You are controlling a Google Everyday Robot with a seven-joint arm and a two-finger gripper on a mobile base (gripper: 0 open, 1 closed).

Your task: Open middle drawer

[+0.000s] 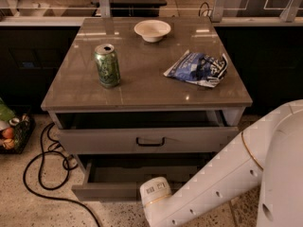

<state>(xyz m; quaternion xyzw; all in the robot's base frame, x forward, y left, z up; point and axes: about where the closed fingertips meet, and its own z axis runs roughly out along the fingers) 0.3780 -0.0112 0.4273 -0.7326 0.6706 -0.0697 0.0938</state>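
The gripper (154, 192) sits low down at the end of the white arm (222, 174), right up against the front of the middle drawer (106, 192). Honestly can't tell if it's spread apart or clamped on anything. That drawer is pulled well out, its front running off to the gripper's left. Just above it is the top drawer (189, 140), out a bit less. Further up on the cabinet top: can (107, 65) up-left, bowl (152, 30) straight above, blue bag (198, 68) up-right.
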